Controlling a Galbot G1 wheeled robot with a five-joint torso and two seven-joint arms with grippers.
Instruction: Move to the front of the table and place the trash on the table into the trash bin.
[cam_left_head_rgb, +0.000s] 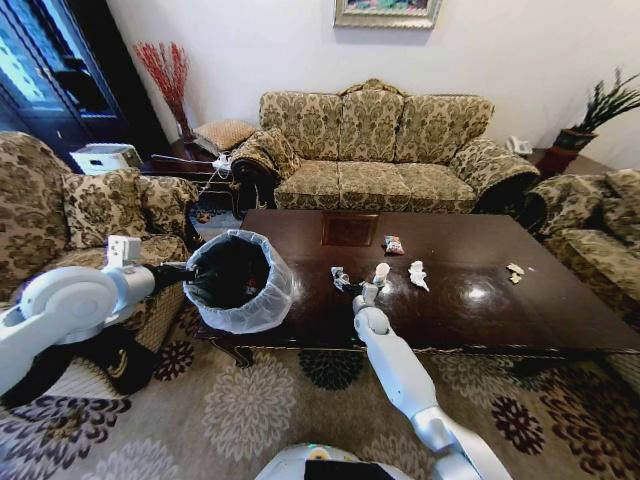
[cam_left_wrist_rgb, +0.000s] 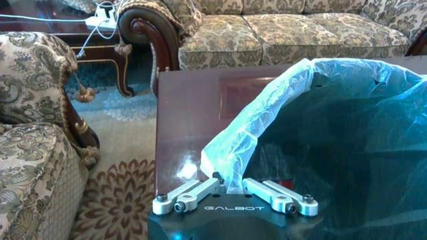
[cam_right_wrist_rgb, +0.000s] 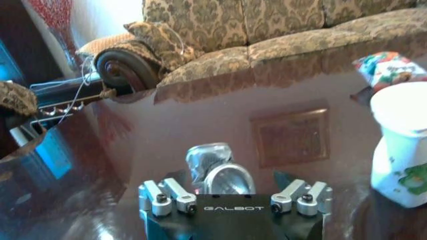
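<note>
Trash lies scattered on the table (cam_left_head_rgb: 520, 320), in its middle part: a crushed silver can (cam_left_head_rgb: 340, 277), a small white cup (cam_left_head_rgb: 381, 272), a white tissue (cam_left_head_rgb: 417, 274), a colourful packet (cam_left_head_rgb: 393, 244) nearer the sofa, and yellowish scraps (cam_left_head_rgb: 515, 271) well apart toward the right end. The right gripper (cam_right_wrist_rgb: 231, 181) is low over the tabletop with its fingers spread, and the silver can (cam_right_wrist_rgb: 215, 167) sits between them, not yet pinched as far as I can judge. This piece looks very light, thin and already crushed, so it should give way under the pads and may slip on the glossy wood; I think the best hold is across its thick middle, closing gently but fully. The white cup (cam_right_wrist_rgb: 399, 145) stands upright just beside and is probably light too and easy to knock over. The left gripper (cam_left_wrist_rgb: 235, 186) is pressed together on the folded plastic liner (cam_left_wrist_rgb: 267, 115) at the rim of the trash bin (cam_left_head_rgb: 238, 280), holding the bin at the left end of the table. The liner is soft film, so the bin could swing or slide out.
</note>
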